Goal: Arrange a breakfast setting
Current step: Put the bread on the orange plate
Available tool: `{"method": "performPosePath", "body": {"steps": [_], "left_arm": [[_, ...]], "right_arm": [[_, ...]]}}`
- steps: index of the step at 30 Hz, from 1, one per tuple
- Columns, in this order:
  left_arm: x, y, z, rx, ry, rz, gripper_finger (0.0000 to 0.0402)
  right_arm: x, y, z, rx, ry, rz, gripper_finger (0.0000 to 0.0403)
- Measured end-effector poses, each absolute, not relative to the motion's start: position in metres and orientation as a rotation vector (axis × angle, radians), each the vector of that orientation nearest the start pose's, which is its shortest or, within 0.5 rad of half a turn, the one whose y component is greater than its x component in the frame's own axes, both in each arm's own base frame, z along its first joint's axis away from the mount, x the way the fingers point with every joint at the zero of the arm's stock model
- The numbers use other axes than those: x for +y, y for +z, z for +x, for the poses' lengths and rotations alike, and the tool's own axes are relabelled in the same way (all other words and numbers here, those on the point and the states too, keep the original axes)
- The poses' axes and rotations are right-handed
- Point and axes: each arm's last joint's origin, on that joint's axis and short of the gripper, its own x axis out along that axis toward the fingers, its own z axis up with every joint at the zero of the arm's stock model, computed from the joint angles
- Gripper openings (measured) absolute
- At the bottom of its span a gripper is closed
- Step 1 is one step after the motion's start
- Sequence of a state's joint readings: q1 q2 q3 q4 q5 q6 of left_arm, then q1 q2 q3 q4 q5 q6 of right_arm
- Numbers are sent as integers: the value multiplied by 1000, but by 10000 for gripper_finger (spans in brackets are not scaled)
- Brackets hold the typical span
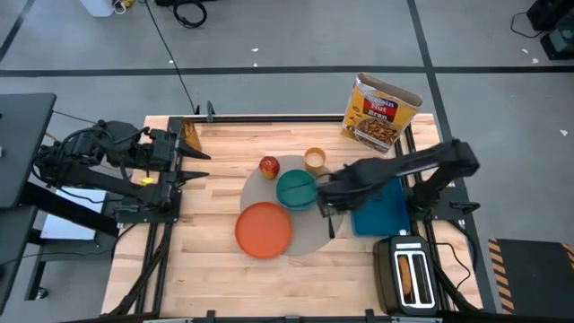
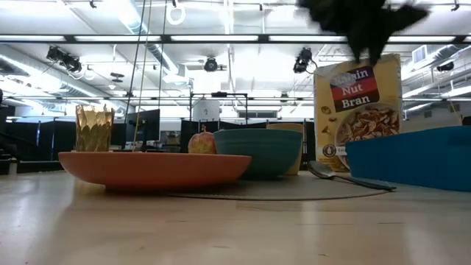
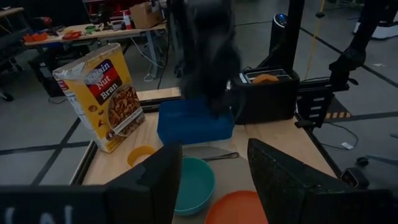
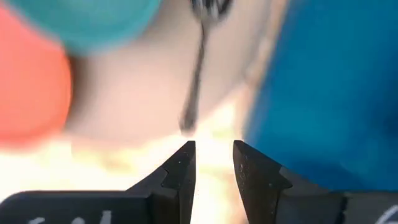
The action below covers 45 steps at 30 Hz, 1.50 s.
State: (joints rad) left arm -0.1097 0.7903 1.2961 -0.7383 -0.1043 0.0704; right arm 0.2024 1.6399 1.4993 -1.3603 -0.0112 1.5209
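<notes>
**On the grey mat, the spoon lies free beside the bowl**

On the large round grey placemat (image 1: 309, 235) the orange plate (image 1: 265, 230) sits at the near left, with the teal bowl (image 1: 296, 189) just behind it, the red apple (image 1: 269, 166) and the small yellow-orange cup (image 1: 315, 160) at the mat's far edge. The metal spoon (image 2: 346, 177) rests flat on the mat's right side, between the bowl and the blue rectangular tray (image 1: 381, 208). The right gripper (image 4: 213, 163) hangs above the spoon's handle end, its fingers a narrow gap apart and holding nothing; the spoon looks released. The left gripper (image 3: 208, 180) waits partly open at the table's left edge, empty. A round bread (image 3: 265, 78) sits in the black two-slot toaster (image 1: 408, 276); a cereal box (image 1: 380, 111) stands at the far right.

Judging from this, the spoon placement is about finished. To do it well, the right arm should rise straight up, clear of the handle, so the spoon is not dragged or spun against the bowl. The bread probably remains to be fetched, and the toaster slot demands a careful vertical approach.
</notes>
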Motion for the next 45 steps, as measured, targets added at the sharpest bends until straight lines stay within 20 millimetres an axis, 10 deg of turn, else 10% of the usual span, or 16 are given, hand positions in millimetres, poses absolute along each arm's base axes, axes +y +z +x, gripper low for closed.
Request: {"method": "performPosePath", "body": {"steps": [8,19,33,45], "left_arm": [[-10,440,118,234,-19,89,190],[-13,431,142,253,-35,68,190],[-16,426,161,287,-33,50,190],[-16,426,161,289,-31,24,190]], "right_arm": [[116,353,219,1514,-768,1170,153],[183,323,170,1883,-843,1186,236],[192,273,161,1737,-953,1310,195],[190,273,163,1704,-954,1311,56]]}}
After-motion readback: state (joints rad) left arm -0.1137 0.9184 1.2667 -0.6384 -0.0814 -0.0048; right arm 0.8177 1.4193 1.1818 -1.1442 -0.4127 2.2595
